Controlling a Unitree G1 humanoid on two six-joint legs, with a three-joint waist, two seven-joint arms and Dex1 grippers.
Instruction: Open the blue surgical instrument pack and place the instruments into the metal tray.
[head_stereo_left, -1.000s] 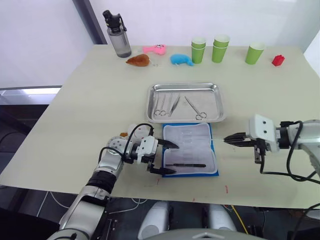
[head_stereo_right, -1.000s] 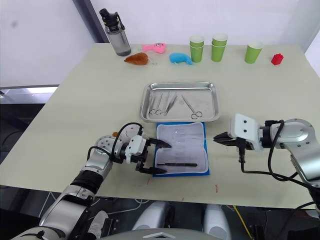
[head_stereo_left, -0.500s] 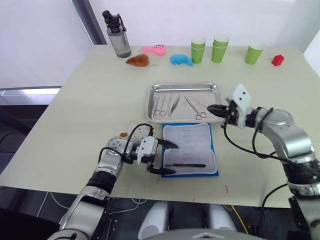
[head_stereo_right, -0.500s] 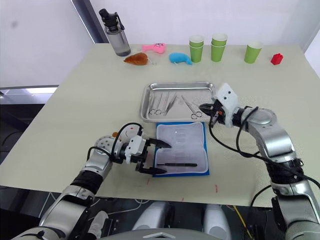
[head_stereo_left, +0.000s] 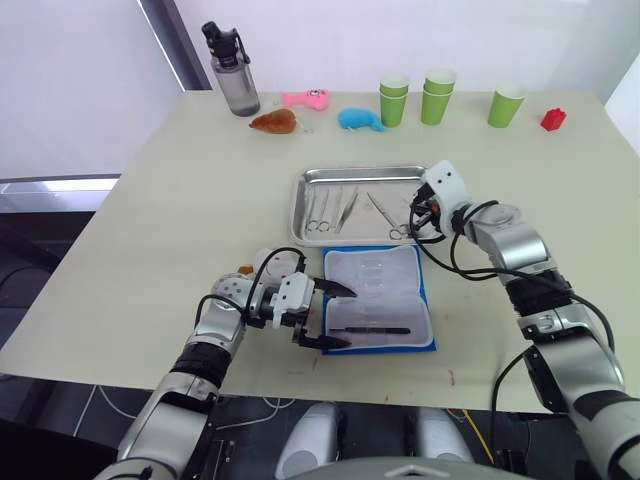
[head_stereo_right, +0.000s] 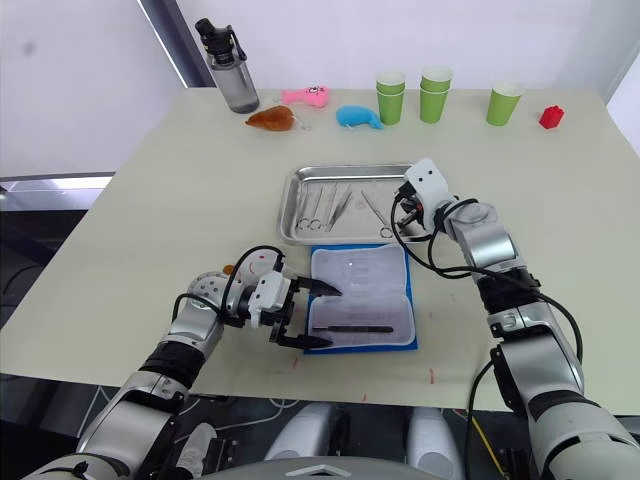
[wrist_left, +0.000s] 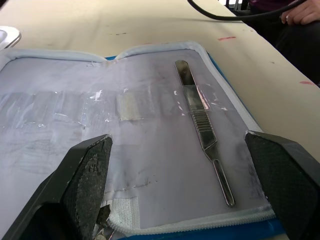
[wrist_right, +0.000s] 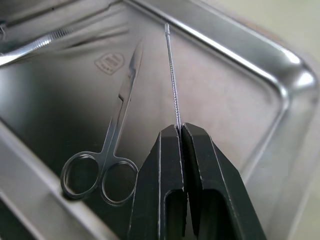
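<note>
The right hand (wrist_right: 181, 131) is clenched on a thin needle-like probe (wrist_right: 173, 75), whose free end reaches out over the floor of the metal tray (head_stereo_left: 372, 173), close to the tray's right end and just beside a pair of ring-handled scissors (wrist_right: 112, 150) that already lie there. In the head views, more instruments (head_stereo_left: 332, 210) rest in the tray's left half, so most of the transfer looks done, and the probe seems about to be set down with them. The left hand (head_stereo_left: 325, 314) is released, its two fingers spread wide at the left edge of the blue surgical instrument pack (head_stereo_left: 378, 298), which lies open flat on the surface just in front of the tray, pale lining up. From the left wrist view the clear pockets look empty but for one slim flat-handled tool (wrist_left: 202, 125), still tucked under the clear strap near the pack's edge nearest the robot. That tool appears to be the last one left to move once the probe is let go. A bottle (head_stereo_left: 231, 68), toys and green cups (head_stereo_left: 439, 95) stand well apart at the far edge.
</note>
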